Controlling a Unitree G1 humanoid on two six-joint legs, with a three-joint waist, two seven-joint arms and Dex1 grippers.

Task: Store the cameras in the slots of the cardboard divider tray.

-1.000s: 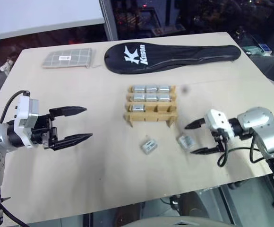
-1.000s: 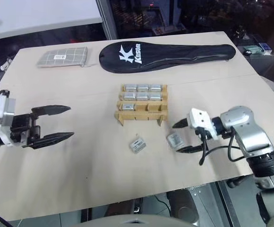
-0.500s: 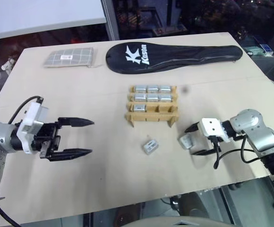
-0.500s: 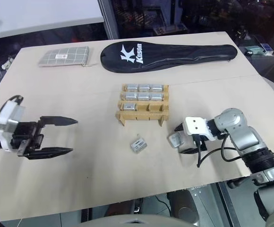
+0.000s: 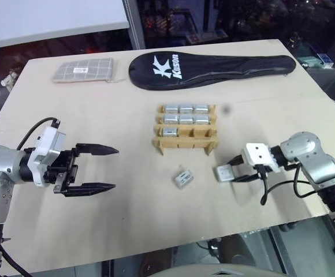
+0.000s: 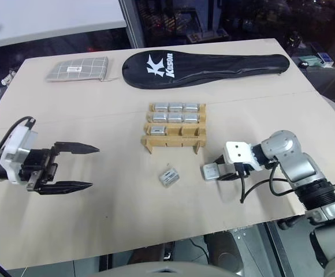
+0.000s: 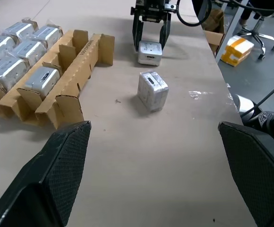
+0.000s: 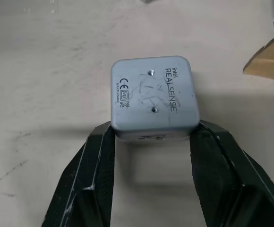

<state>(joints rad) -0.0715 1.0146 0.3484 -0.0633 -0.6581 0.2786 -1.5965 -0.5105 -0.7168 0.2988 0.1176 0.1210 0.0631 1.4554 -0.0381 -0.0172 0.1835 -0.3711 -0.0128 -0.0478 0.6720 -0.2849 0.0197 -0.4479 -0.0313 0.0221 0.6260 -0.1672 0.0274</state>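
Note:
The cardboard divider tray (image 5: 185, 144) stands mid-table and holds several silver-grey cameras (image 5: 185, 108): both back rows are full, and one sits at the left of the front row. A loose camera (image 5: 182, 178) lies in front of the tray. To its right another camera (image 5: 224, 172) lies flat on the table, and my right gripper (image 5: 232, 171) is shut on it. In the right wrist view both black fingers (image 8: 97, 156) press that camera's (image 8: 151, 97) sides. My left gripper (image 5: 114, 168) hovers open and empty at the far left, pointing towards the tray.
A long black racket cover (image 5: 211, 66) and a grey checked pouch (image 5: 84, 71) lie along the far side of the table. The table's front edge (image 5: 213, 234) runs in front of the right gripper. Bare tabletop separates the left gripper from the tray.
My right gripper's fingers have come together onto the sides of the camera lying on the table. The left gripper has swung slightly towards the tray and stays open.

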